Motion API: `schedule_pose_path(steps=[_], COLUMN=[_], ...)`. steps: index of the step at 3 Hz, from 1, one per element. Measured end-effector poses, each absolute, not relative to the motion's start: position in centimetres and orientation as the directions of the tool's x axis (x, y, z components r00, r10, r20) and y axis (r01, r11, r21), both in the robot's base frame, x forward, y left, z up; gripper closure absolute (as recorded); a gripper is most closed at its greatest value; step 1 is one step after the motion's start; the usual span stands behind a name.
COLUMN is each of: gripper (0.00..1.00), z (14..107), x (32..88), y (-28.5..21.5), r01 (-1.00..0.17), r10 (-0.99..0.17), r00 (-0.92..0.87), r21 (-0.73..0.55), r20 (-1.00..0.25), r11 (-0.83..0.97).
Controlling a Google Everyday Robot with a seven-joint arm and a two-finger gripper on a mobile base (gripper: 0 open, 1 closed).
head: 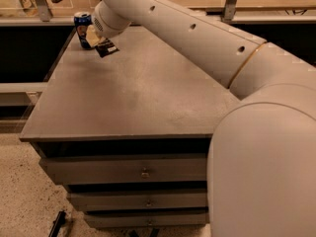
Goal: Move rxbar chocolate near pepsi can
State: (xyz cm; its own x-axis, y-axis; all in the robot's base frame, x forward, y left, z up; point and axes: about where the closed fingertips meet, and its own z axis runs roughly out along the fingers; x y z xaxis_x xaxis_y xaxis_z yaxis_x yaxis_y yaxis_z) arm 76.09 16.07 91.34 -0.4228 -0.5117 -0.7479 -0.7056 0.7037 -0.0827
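The pepsi can (82,28), blue with a silver top, stands at the far left corner of the grey cabinet top (138,88). My gripper (100,41) is right beside the can, on its right, at the end of the white arm that reaches across from the right. It is shut on the rxbar chocolate (106,47), a dark wrapper with white text that sticks out below the fingers, just above the surface. The bar is almost touching the can.
The cabinet has several drawers with small knobs (144,173) at the front. A light counter (39,4) with a metal post runs behind the table. The arm's large white body (266,157) fills the right side of the view.
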Motion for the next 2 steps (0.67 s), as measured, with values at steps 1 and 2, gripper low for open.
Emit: schedule_pose_path(steps=[1, 2], gripper=[1.0, 1.0], z=[91.0, 90.8], x=[77.5, 78.7], y=[17.1, 17.3], r01=[-0.733, -0.748], r10=[-0.541, -0.565], r00=[-0.399, -0.381], r21=[-0.096, -0.114], r20=[-0.74, -0.732], r11=[0.673, 0.653])
